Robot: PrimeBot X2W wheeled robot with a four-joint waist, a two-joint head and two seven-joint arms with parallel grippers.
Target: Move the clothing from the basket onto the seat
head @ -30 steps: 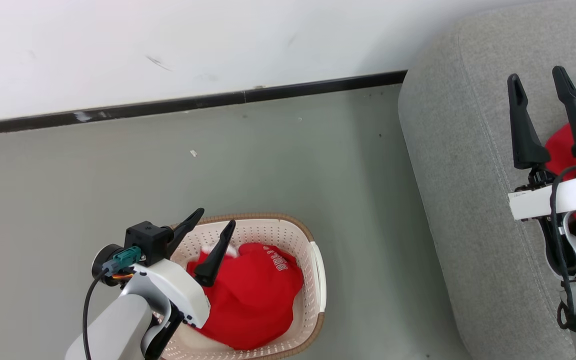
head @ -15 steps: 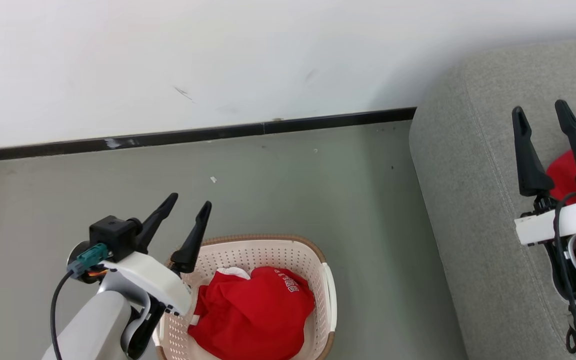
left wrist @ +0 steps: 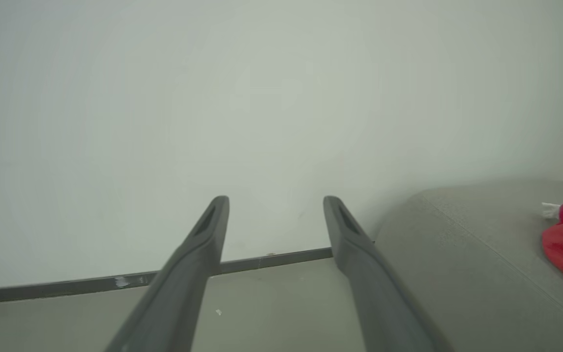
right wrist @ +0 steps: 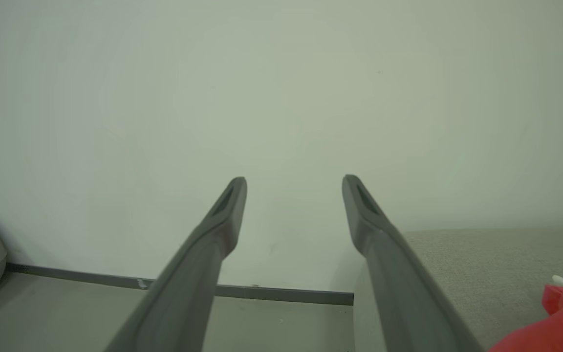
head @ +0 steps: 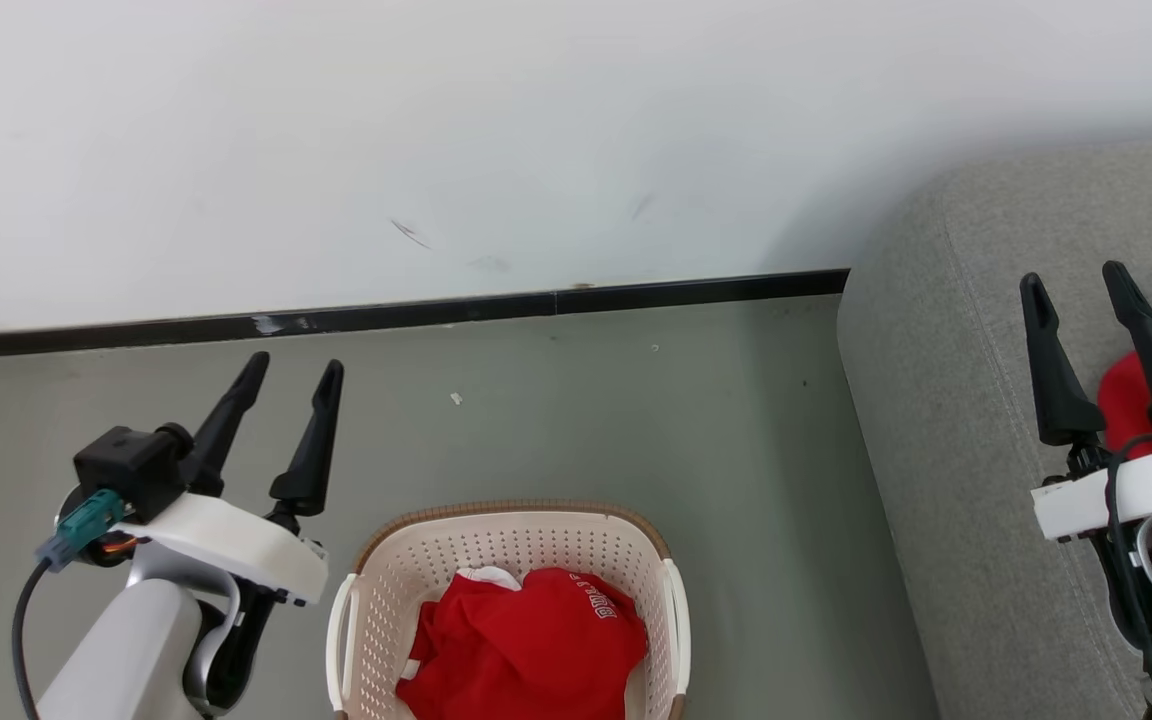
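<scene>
Pulling my left fingers [head: 311, 440] out of the basket [head: 511, 507], I had them spread and empty; the red lettered shirt [head: 526, 650] stayed inside, right of them. My right fingers [head: 1051, 370] hung spread over the sofa [head: 946, 400] beside another red garment [head: 1126, 390]; one transfer remained.

Crumpled red clothing [head: 526, 650] lay in the near, cream perforated basket [head: 511, 512]; another red garment [head: 1123, 393] rested on the grey seat [head: 936, 420], right.

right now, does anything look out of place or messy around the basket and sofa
Nothing spilled or damaged. One red garment lies crumpled inside the basket, a second garment on the sofa. Only a dark scuff marks the wall.
</scene>
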